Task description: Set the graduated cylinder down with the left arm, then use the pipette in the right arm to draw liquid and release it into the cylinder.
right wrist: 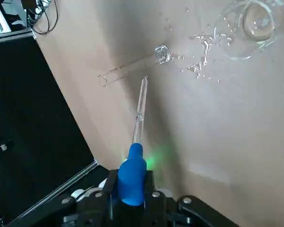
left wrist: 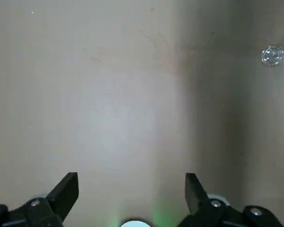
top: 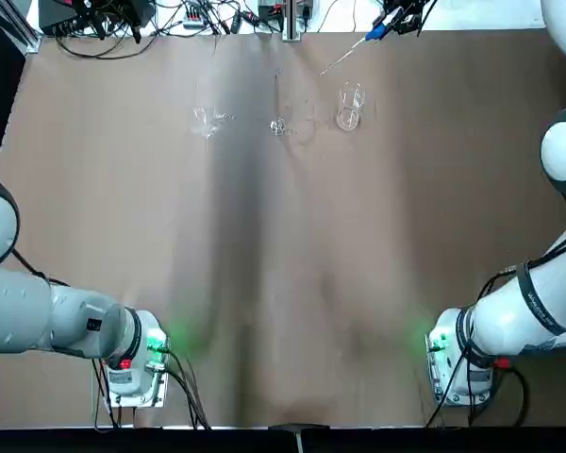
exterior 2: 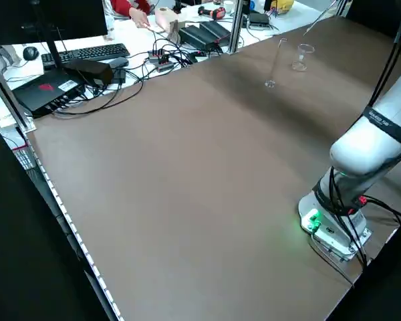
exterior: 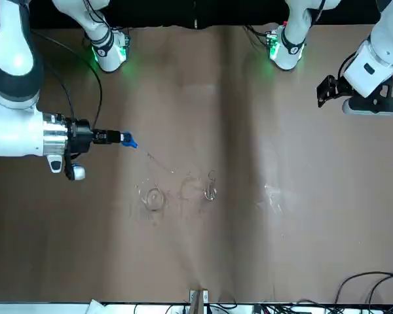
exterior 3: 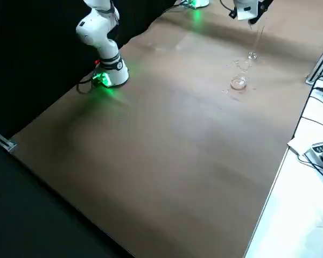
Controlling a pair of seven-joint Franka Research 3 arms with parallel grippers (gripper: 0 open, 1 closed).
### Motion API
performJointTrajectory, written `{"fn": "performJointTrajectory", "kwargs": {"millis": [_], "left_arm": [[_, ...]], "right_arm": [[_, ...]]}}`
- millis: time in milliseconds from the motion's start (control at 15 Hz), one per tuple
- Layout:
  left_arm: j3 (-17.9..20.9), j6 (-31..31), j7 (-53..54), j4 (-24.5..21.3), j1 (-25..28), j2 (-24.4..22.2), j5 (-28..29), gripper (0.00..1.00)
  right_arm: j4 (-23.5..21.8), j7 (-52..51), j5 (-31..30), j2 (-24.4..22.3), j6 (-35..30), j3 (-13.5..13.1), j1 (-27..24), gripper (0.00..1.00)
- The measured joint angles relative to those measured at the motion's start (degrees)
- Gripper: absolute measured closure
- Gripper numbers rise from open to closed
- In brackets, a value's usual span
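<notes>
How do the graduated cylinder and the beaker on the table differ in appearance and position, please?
The graduated cylinder is tall and very slim on a small foot; the beaker is short and wide. The cylinder stands near the table's middle line, the beaker toward the right arm's side, nearer the pipette held in the right gripper. Both are clear glass, upright, and untouched.

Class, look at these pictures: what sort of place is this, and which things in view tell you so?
Probably a robotics lab doing a chemistry-style exercise: two robot arms bolted to a brown table, lab glassware such as a graduated cylinder and beaker, and a cluttered bench with a keyboard alongside.
</notes>
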Motion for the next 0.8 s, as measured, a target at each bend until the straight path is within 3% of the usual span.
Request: {"fn": "performJointTrajectory", "kwargs": {"millis": [800], "left_arm": [[0.1,0.0,0.0,0.1,0.2,1.6,0.0,0.0]], "right_arm": [[0.8,2.3,3.8,-0.2,0.1,0.1,2.9,0.74]]}}
